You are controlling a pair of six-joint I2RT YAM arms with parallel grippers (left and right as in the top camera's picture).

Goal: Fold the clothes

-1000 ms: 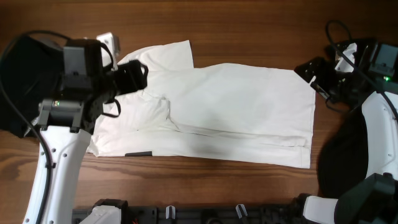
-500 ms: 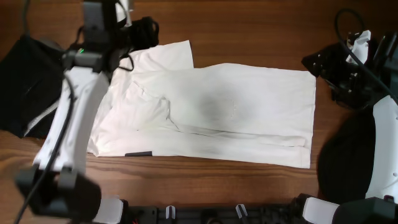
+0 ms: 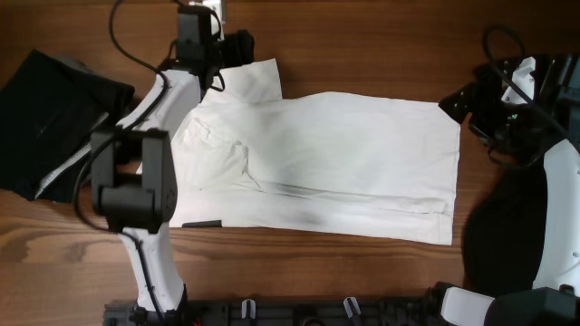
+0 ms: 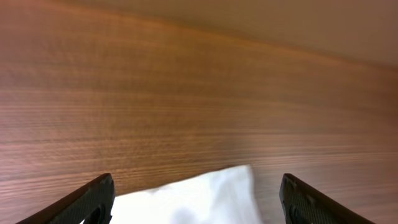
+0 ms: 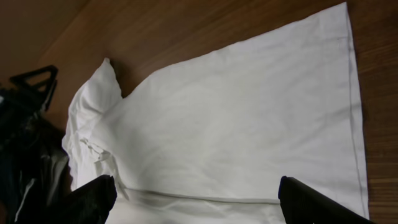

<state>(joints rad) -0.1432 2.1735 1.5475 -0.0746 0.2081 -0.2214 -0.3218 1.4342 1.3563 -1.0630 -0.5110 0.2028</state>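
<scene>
**white shirt spread on desk, both jaws wide and empty**

- white t-shirt [image 3: 326, 163] lies spread across the middle of the wooden desk [image 3: 362, 36], long axis left to right. straight hem at the right end, rumpled neck end at the left.
- one sleeve [image 3: 249, 81] sticks out toward the far edge at upper left.
- near long edge shows a folded-over band along its length. small dark label [image 3: 201, 223] sits on that edge at the left.
- cloth creased around the neck area, smoother toward the hem.
- left arm [image 3: 145, 181] reaches to the far left of the desk. left jaws stand wide apart at the far tip of the sleeve, nothing between them gripped. left wrist view shows a white cloth corner low between the two tips, bare wood beyond. whether the tips touch the cloth, cannot tell.
- right arm [image 3: 553, 181] at the right side. right jaws wide apart and empty, just beside the far hem corner of the shirt. right wrist view looks down the whole shirt from hem toward sleeve.
- black garment [image 3: 50, 118] heaped at the left edge of the desk, touching or just beside the shirt's left end.
- another dark garment [image 3: 498, 235] at the right edge, near the hem, apart from it.
</scene>
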